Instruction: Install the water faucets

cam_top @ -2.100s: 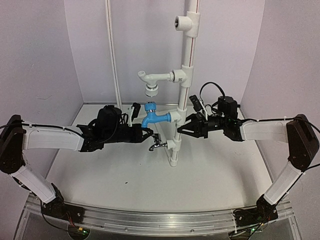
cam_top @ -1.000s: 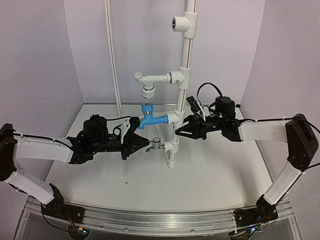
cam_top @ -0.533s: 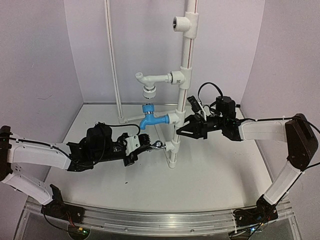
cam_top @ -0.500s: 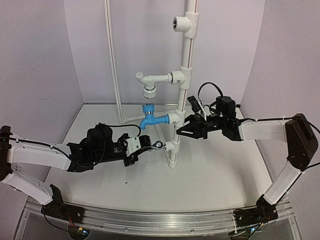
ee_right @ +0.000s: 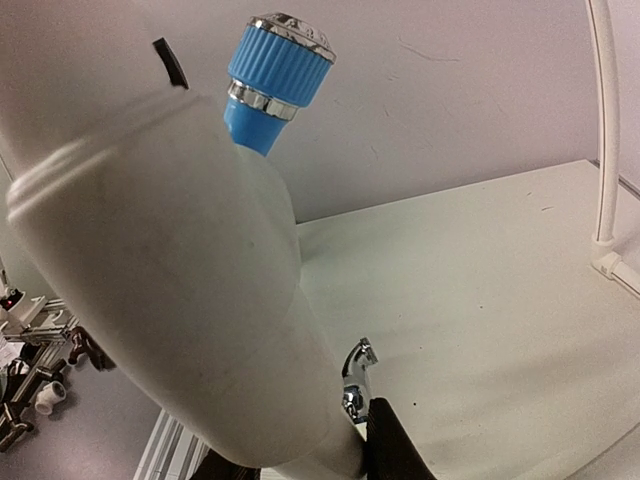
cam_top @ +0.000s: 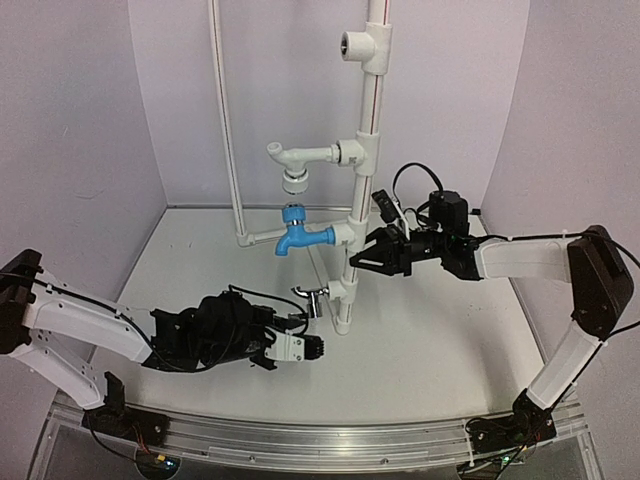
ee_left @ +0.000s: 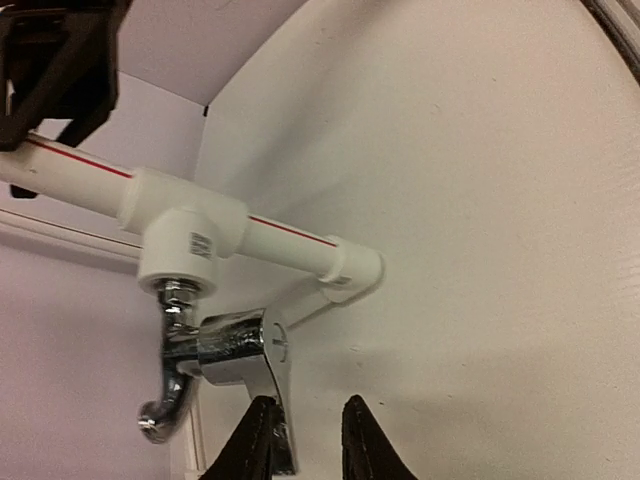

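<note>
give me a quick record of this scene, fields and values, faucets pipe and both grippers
silver faucet: seated in the lower tee fitting of the white pipe
blue tap: mounted on the same pipe, above the silver faucet
top tee: port open, no tap in it
left gripper: low over the table, right by the silver faucet, jaws slightly open, holding nothing
right gripper: jaws closed on the white pipe, between the levels of the two taps

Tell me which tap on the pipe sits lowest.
The small silver tap, on the bottom fitting of the pipe just above its foot; the blue tap sits one fitting higher.
</note>
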`<move>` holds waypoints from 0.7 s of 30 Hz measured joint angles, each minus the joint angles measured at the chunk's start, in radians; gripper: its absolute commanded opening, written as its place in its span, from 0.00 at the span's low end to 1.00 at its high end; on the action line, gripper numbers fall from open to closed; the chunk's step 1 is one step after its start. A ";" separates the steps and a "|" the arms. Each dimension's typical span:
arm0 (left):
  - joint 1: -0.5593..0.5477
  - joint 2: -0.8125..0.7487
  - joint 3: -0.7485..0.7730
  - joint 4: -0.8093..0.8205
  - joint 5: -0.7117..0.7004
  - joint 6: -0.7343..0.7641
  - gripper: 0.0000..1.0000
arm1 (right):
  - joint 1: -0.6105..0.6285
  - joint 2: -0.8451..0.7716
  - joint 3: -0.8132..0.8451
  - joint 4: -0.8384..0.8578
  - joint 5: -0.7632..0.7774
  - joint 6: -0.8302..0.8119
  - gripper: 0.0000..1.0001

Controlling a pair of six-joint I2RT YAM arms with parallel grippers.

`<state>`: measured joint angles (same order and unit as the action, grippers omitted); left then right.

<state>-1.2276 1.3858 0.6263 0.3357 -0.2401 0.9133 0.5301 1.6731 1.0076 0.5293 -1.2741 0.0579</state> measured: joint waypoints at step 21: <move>-0.070 -0.144 -0.175 0.333 -0.061 -0.664 0.83 | 0.003 0.001 0.002 0.000 0.008 0.005 0.00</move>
<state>-1.2973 1.2417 0.4510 0.6688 -0.3009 0.2491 0.5327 1.6741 1.0100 0.5297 -1.2659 0.0629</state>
